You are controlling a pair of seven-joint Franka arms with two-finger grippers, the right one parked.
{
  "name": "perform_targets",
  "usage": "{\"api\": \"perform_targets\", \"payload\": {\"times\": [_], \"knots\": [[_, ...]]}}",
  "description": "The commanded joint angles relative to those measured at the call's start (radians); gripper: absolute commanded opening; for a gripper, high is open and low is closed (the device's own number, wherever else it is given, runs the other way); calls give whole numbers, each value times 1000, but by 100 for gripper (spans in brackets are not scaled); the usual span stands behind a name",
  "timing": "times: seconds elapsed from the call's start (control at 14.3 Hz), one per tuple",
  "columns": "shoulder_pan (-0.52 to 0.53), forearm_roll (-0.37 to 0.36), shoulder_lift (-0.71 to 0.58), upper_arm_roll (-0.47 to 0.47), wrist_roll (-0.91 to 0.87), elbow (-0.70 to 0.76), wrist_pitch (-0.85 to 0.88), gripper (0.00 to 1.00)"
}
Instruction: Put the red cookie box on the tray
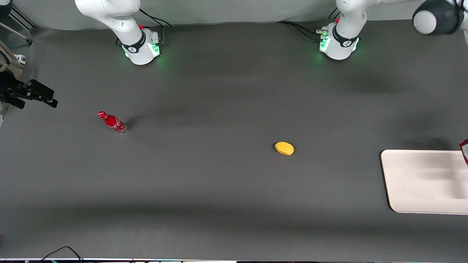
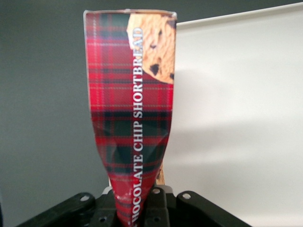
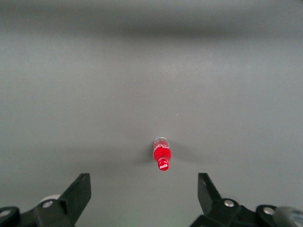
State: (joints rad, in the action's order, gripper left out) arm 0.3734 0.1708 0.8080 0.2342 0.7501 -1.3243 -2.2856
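Observation:
My left gripper (image 2: pixel 137 203) is shut on one end of the red cookie box (image 2: pixel 130 113), a long tartan-red box with a chocolate-chip cookie printed at its free end. The box is pinched and creased where the fingers squeeze it. It hangs above the table at the edge of the cream-white tray (image 2: pixel 236 123), with tray on one side of it and grey table on the other. In the front view only a sliver of the red cookie box (image 1: pixel 464 149) shows at the frame's edge, above the tray (image 1: pixel 420 182), which lies toward the working arm's end of the table. The gripper itself is outside that view.
A small red bottle (image 1: pixel 112 122) stands toward the parked arm's end of the table and also shows in the right wrist view as the red bottle (image 3: pixel 162 154). A yellow fruit-like object (image 1: pixel 284 148) lies mid-table, between the bottle and the tray.

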Motion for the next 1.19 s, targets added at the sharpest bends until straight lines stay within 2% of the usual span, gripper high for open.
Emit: {"api": "perform_targets", "payload": {"times": [0.0,0.28,0.35,0.42,0.49,0.56,0.63,0.7,0.84,0.98,1.12], "knots": [[28,35,146,-1,14,195,-2,0],[32,35,180,-13,2,206,-26,0],[30,35,186,-13,-5,205,-26,4],[30,35,188,-13,-8,201,-26,22],[30,35,188,-13,-8,198,-26,58],[30,36,185,-13,-5,188,-25,72],[30,38,180,-13,-5,182,-25,94],[32,41,174,-13,-6,180,-25,100],[32,44,142,-13,-9,168,1,100],[27,64,49,-15,-14,98,33,100],[15,64,-34,-16,-12,88,156,100]]}}
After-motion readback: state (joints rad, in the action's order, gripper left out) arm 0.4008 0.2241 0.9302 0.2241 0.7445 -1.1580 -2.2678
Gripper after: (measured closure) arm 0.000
